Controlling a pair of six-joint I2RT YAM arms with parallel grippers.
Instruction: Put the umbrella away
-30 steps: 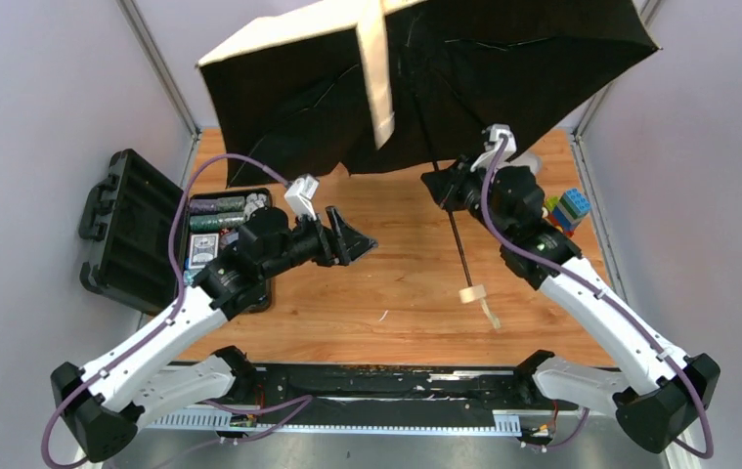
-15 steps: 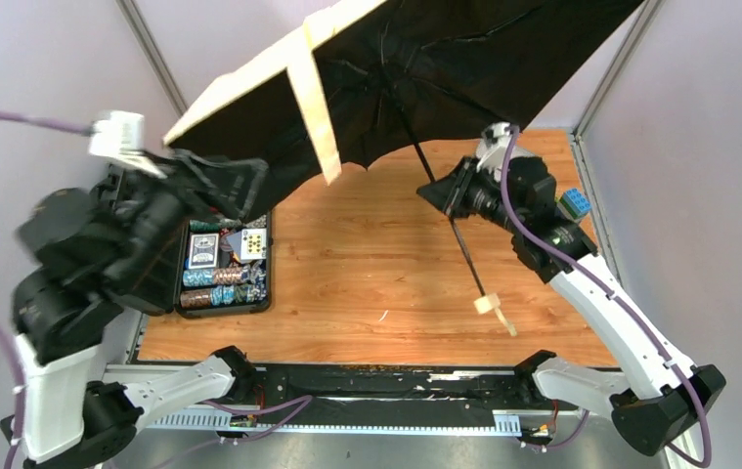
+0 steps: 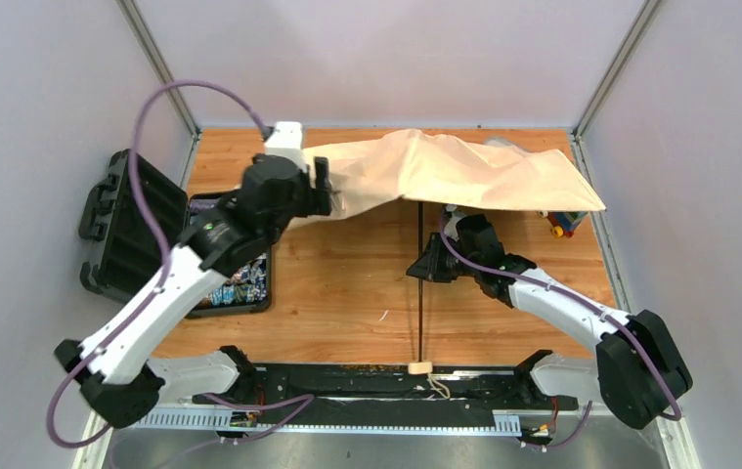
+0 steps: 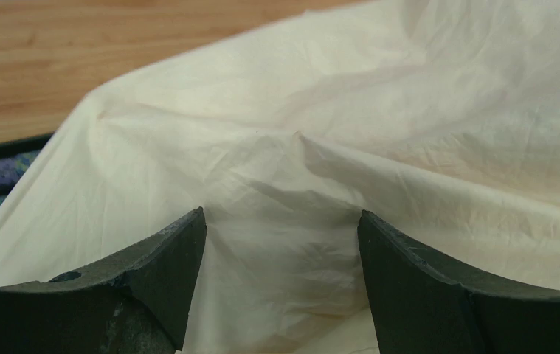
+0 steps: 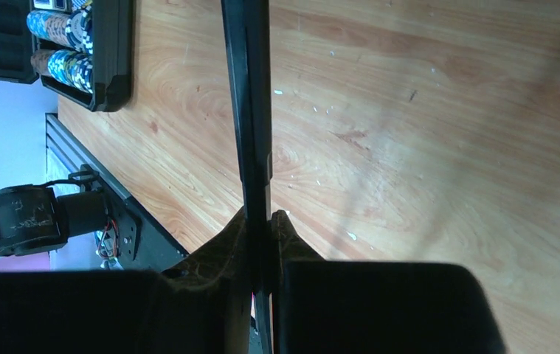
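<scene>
Ahead of the wide left end effector (image 4: 278, 221), umbrella (image 3: 464, 171) fabric is best gathered; the shaft (image 5: 247, 88) is clamped by the right end effector (image 5: 262, 217).

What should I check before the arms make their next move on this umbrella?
1. Right gripper shut on the black shaft: ok.
2. Left gripper open, jaws wide above the umbrella canopy, nothing pinched: ok.
3. Canopy folded down: not ok, it lies spread loosely across the far side of the table.
4. Toy blocks clear of the canopy: not ok, partly under its right edge.
5. Handle supported: cannot tell, it sits right at the table's near edge.
</scene>
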